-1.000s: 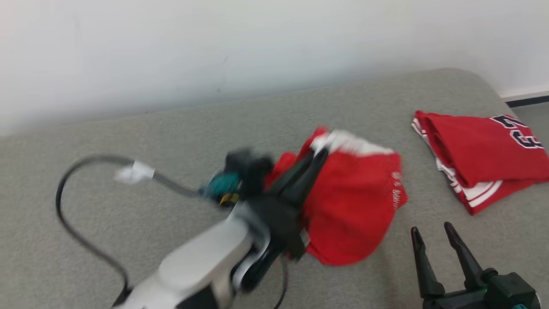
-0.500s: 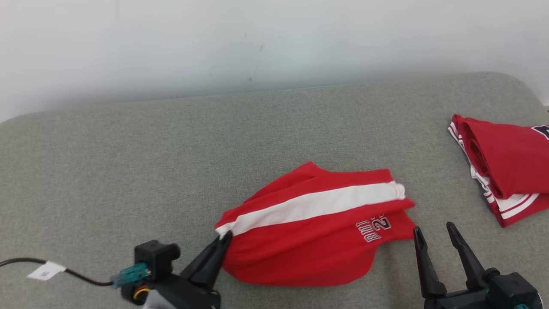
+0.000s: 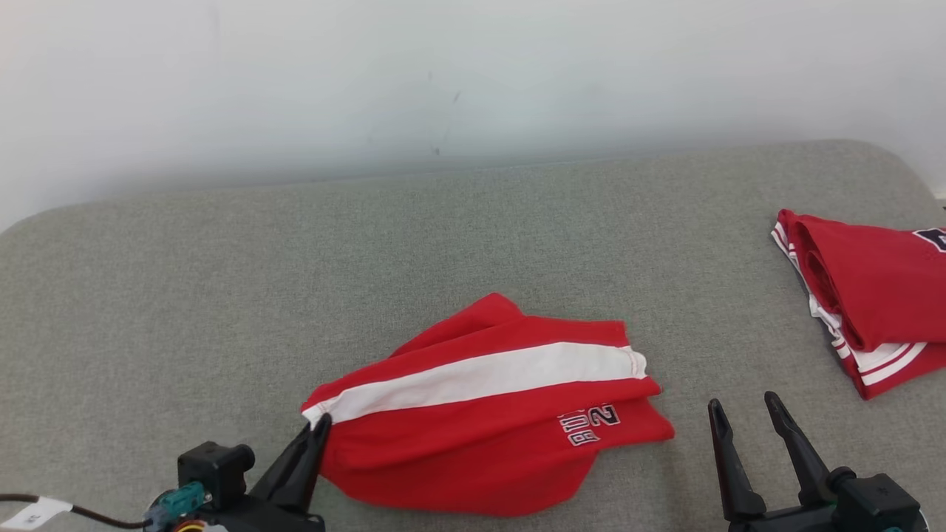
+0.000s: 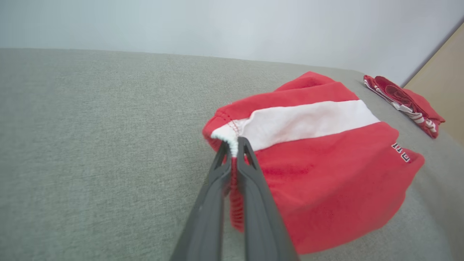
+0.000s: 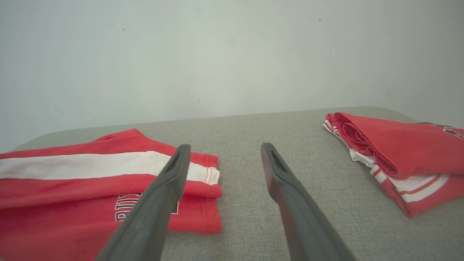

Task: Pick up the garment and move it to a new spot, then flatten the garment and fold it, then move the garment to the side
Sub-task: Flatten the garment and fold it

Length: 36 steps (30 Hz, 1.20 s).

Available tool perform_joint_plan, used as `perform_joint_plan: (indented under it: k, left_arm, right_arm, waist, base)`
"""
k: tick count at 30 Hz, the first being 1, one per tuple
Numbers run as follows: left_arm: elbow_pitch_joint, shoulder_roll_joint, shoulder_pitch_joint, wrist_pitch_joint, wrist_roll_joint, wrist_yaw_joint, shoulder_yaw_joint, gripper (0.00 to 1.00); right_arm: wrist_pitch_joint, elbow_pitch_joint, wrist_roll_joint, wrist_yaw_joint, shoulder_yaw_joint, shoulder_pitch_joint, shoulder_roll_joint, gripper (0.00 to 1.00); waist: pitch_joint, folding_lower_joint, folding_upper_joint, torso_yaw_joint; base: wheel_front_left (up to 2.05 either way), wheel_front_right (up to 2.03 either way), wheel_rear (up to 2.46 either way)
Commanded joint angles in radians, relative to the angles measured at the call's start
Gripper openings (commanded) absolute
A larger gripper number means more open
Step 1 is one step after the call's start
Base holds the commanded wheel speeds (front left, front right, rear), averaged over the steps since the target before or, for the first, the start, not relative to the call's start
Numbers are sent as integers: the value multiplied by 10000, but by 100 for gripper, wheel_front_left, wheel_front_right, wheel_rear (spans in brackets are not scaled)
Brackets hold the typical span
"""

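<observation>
The garment (image 3: 488, 425) is a pair of red shorts with a broad white stripe and dark lettering, lying rumpled on the grey cushion near the front middle. My left gripper (image 3: 319, 428) is shut on its left waistband corner; the left wrist view shows that gripper (image 4: 233, 143) pinching the white and red hem of the garment (image 4: 326, 159). To the right of the garment my right gripper (image 3: 743, 406) stands open with nothing between its fingers. In the right wrist view that gripper (image 5: 224, 148) hovers just right of the garment's (image 5: 72, 181) hem.
A second folded red garment (image 3: 872, 288) with white trim lies at the far right of the grey cushion (image 3: 222, 295), also seen as a red bundle (image 5: 398, 152). A pale wall (image 3: 443, 74) rises behind. A cable with a white tag (image 3: 29, 511) trails at lower left.
My left arm has pulled the garment back toward me and down to the left, laying it out on the cushion. The head camera has shifted. The right gripper has stayed still.
</observation>
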Motion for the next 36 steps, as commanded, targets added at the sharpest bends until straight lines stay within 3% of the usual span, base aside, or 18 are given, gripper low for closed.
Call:
perform_joint_plan:
  k: [1,5,8,10,17,30,36]
  left_arm:
    - [148,12,245,-49,333,51,162,0]
    - [335,-139,483,-50,916,44,578,0]
    - [438,-322,730,-50,1180,-29,923,70]
    - [542,-437,883,-50,1355,-60,1128,100]
    - [441,-741,1523,-50,1929,156,1867,100]
    - [-938,-1848,3167,-51,3255,1411,3687,100]
    - [-1887,-2250,3978,-49,4347,1209,3965,100]
  right_arm:
    - [-7,35,88,-8,28,47,-80,100]
    - [-7,69,119,-8,55,75,-97,100]
    - [-7,106,152,-8,88,114,-75,100]
    - [-6,133,170,-8,135,136,-65,100]
    - [-6,250,207,-8,247,198,-18,100]
    - [-6,248,272,-8,50,416,44,100]
    - [-5,166,178,-8,-97,688,122,100]
  waist:
    - [-56,0,0,-10]
    - [-149,0,0,-11]
    - [-251,0,0,8]
    - [-344,0,0,13]
    - [-643,0,0,25]
    - [-887,0,0,327]
    - [-1038,0,0,482]
  base:
    - [0,0,0]
    - [0,0,0]
    - [0,0,0]
    - [0,0,0]
    - [0,0,0]
    - [0,0,0]
    - [0,0,0]
